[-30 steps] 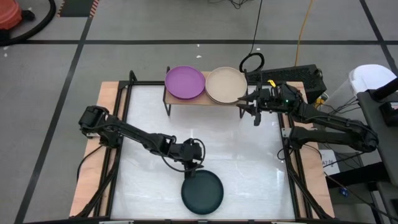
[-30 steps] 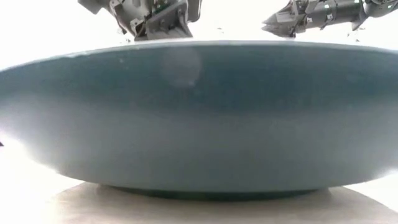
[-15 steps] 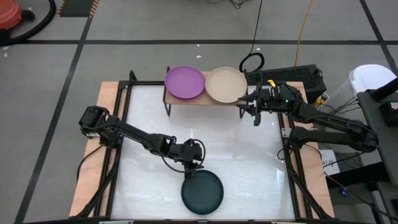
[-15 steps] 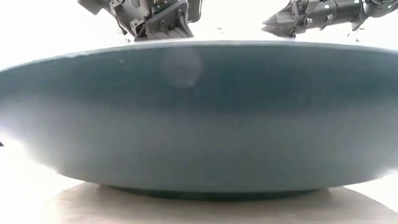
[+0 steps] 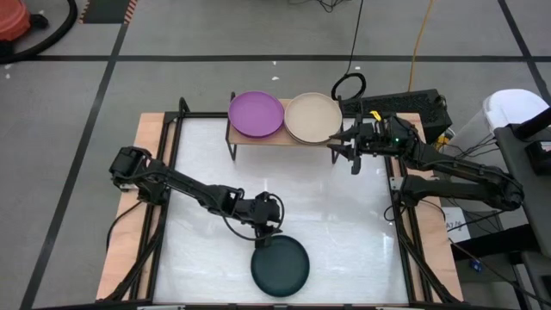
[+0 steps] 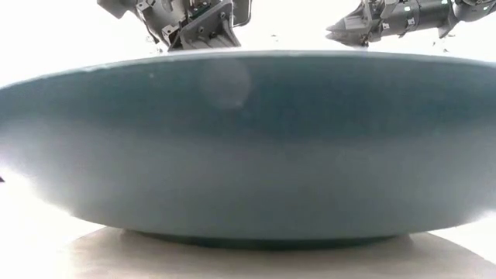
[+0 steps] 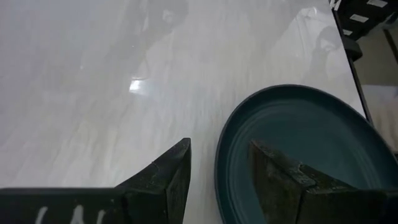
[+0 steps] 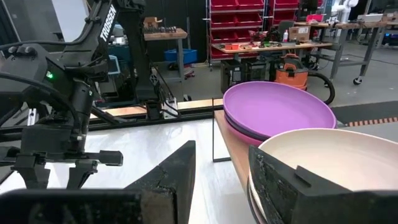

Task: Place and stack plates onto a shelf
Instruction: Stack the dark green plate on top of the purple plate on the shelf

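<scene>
A dark teal plate lies flat on the white tabletop near its front edge and fills the low view. My left gripper is open at the plate's far rim. In its wrist view one finger stands outside the rim and one over the plate's inside; I cannot tell whether they touch it. The shelf at the far edge carries purple plates and beige plates. My right gripper is open and empty, just off the shelf's right end, beside the beige plates.
The table's black frame rails run along its left and right sides. Bare white tabletop lies between the teal plate and the shelf. A black box and cables sit behind the shelf's right end.
</scene>
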